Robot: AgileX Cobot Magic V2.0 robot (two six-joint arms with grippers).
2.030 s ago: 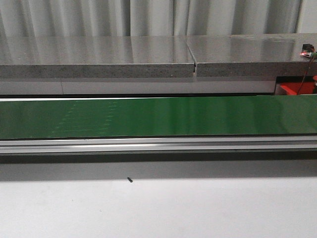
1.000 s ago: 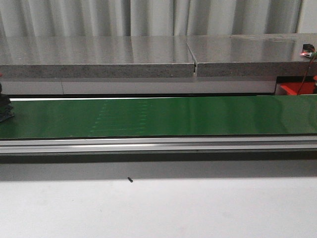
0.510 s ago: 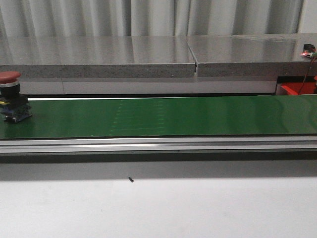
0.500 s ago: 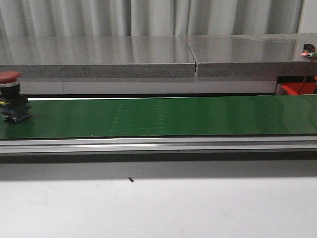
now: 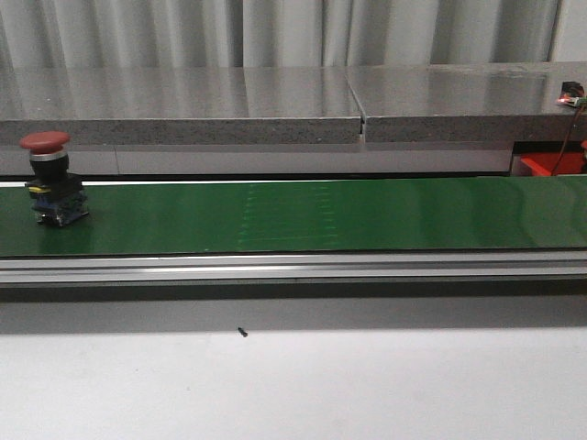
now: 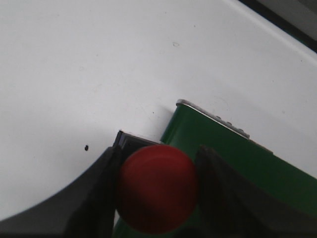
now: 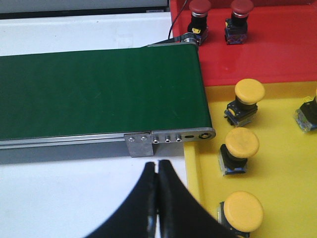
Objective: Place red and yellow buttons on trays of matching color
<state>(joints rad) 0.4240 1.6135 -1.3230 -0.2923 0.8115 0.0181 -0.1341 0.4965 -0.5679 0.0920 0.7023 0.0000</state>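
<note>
Between the left claw fingers sits a pinched red button; the right claw is pressed together.

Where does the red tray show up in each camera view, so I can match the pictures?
Front view: the red tray is at the far right edge, behind the green belt.
Left wrist view: not in it; the left pincer grips a red button at a belt end.
Right wrist view: the red tray lies past the belt's end, adjoining the yellow tray.
Shared landmark: the green belt.
</note>
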